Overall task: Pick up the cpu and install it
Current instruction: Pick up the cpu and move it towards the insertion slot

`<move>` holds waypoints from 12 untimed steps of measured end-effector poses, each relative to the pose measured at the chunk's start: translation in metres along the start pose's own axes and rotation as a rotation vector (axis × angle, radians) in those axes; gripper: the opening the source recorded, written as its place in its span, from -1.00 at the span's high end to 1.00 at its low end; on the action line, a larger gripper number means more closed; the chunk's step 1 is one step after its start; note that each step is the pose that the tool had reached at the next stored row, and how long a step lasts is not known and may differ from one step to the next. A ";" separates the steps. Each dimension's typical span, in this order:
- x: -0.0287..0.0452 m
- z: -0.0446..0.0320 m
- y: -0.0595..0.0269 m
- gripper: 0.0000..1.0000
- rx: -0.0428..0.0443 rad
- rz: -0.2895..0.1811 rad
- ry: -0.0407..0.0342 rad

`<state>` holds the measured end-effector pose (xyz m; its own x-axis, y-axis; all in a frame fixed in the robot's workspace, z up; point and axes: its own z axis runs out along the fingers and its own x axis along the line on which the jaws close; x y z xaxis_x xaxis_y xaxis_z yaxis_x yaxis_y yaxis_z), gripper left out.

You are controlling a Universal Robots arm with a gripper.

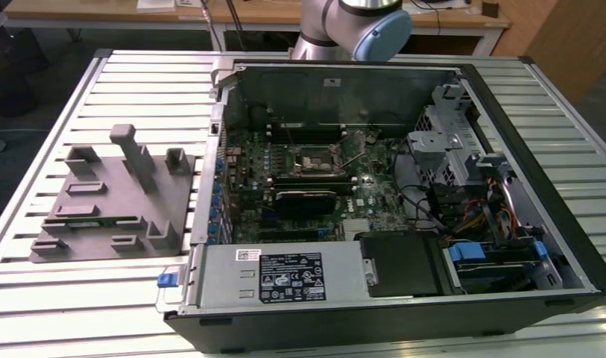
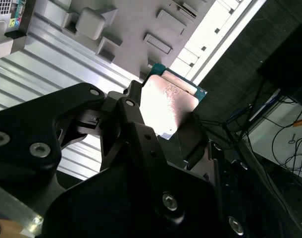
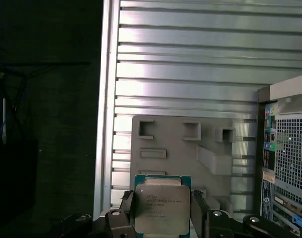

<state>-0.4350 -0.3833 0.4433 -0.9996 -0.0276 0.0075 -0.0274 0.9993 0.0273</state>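
Jaws of the gripper (image 3: 162, 220) pinch the cpu (image 3: 161, 203) by two opposite edges, so you can count the pick as done. The chip hangs over the grey block (image 3: 190, 144) on the slatted table (image 3: 190, 64). Installation remains: the socket (image 1: 317, 158) sits inside the open case (image 1: 541, 149), walled in, with cables (image 1: 462, 216) nearby.

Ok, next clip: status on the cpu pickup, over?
Jaws shut on cpu, seen in both wrist views. It hangs over the grey block, outside the computer case. Nothing seen blocking.
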 end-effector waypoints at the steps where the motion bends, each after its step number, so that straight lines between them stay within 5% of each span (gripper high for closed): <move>1: -0.0008 0.0000 0.0000 -0.08 0.0000 0.000 -0.0001; 12: -0.0094 0.0000 -0.0003 -0.08 0.0000 0.000 -0.0001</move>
<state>-0.4256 -0.3833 0.4433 -0.9996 -0.0276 0.0075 -0.0274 0.9993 0.0273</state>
